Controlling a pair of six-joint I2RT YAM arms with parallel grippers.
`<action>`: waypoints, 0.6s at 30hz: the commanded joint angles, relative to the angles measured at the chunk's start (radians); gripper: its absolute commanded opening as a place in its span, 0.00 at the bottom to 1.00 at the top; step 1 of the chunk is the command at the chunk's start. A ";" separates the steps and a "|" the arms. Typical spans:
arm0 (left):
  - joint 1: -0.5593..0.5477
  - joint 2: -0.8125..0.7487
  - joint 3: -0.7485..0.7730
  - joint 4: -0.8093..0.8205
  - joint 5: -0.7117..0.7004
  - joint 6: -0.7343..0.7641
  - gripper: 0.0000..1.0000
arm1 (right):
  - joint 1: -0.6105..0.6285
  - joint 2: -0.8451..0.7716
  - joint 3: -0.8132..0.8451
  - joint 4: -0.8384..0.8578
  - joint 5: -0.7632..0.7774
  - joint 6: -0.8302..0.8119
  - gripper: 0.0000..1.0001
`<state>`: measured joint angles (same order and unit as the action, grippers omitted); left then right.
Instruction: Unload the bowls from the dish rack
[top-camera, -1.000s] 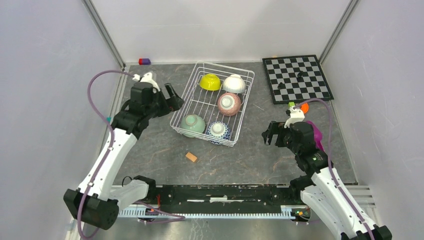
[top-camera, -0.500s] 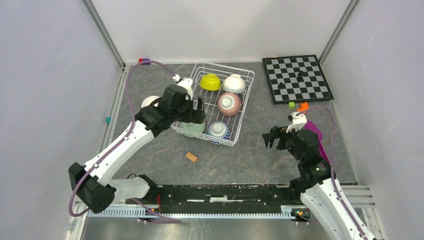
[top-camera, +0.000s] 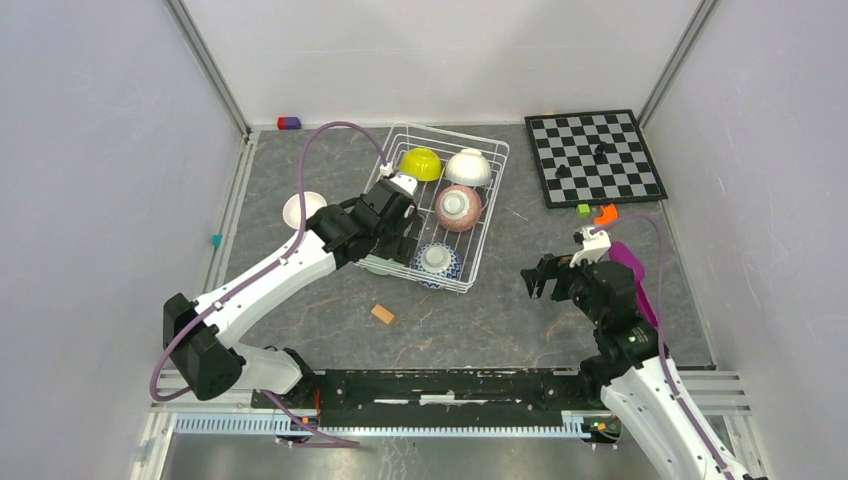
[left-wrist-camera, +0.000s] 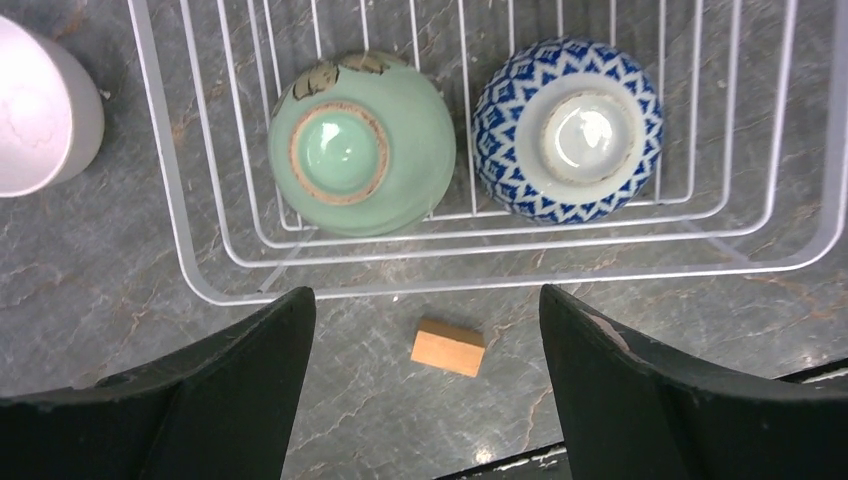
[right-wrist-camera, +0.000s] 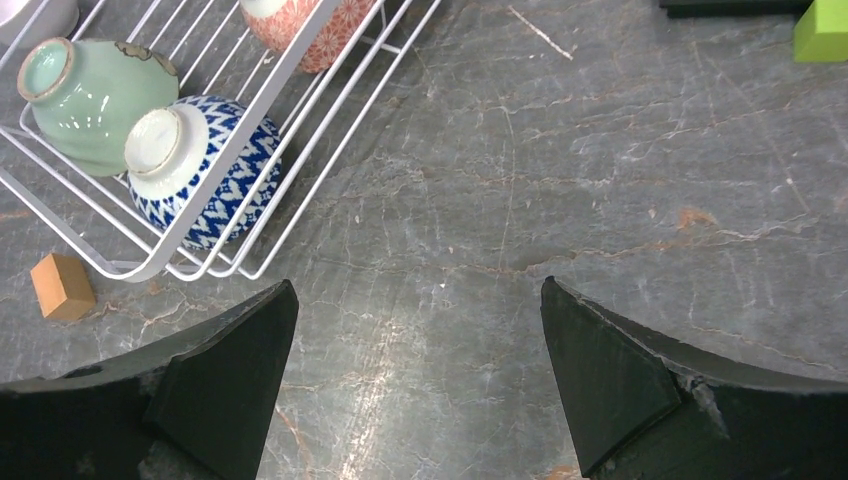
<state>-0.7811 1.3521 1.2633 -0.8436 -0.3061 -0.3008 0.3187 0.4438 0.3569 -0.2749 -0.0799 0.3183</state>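
Now, with the left tool (left-wrist-camera: 422, 300) spread wide near the upturned pale green bowl (left-wrist-camera: 360, 140), pinch by the foot ring gently: likely light, slick, brittle.

Our left hand (left-wrist-camera: 425, 395) hangs, fingers spread wide, over the near edge of the dish rack (top-camera: 490, 215); our right hand (right-wrist-camera: 418, 390), equally spread, hovers to its right.
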 joint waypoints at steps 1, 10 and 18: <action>-0.002 -0.008 -0.039 -0.037 -0.048 -0.027 0.88 | 0.001 0.024 -0.003 0.070 -0.042 0.020 0.98; -0.003 0.012 -0.093 0.013 -0.025 -0.049 0.85 | 0.002 0.071 0.000 0.093 -0.071 0.051 0.98; -0.004 0.104 -0.087 0.046 -0.059 -0.067 0.74 | 0.001 0.043 -0.011 0.070 -0.060 0.052 0.98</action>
<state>-0.7811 1.4220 1.1725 -0.8486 -0.3313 -0.3252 0.3187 0.5083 0.3500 -0.2321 -0.1398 0.3660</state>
